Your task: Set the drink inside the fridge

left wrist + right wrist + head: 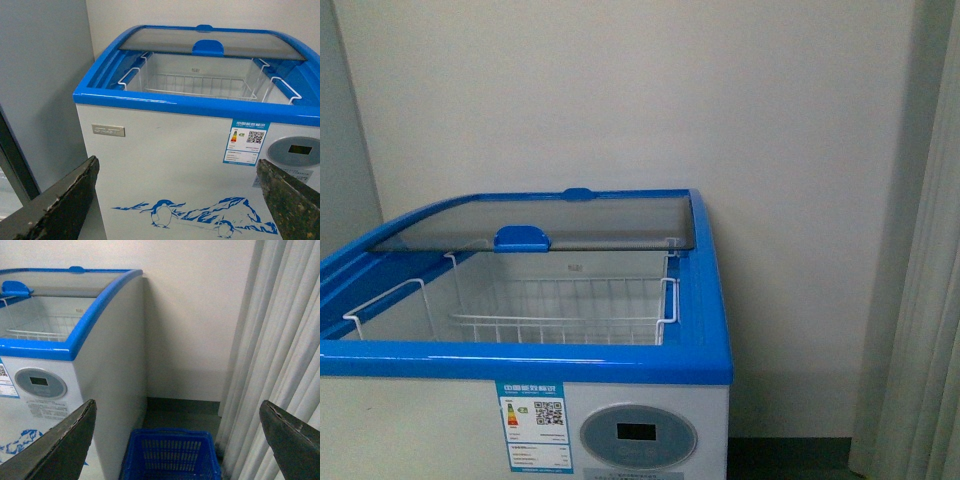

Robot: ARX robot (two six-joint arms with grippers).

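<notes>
The fridge (620, 362) is a white chest cooler with a blue top rim, right in front of me. Its glass lid (570, 222) is slid to the back, so the front is open and a white wire basket (520, 320) shows inside. The left wrist view shows its front with the penguin picture (165, 212); the right wrist view shows its right side (115, 365). My left gripper (177, 200) is open and empty in front of the fridge. My right gripper (177, 440) is open and empty above a blue plastic basket (170, 455). The drink is out of view.
The blue basket stands on the dark floor (180, 412) between the fridge's right side and a pale curtain (270, 355). A white wall (650, 100) is behind the fridge. A grey panel (40, 90) stands left of the fridge.
</notes>
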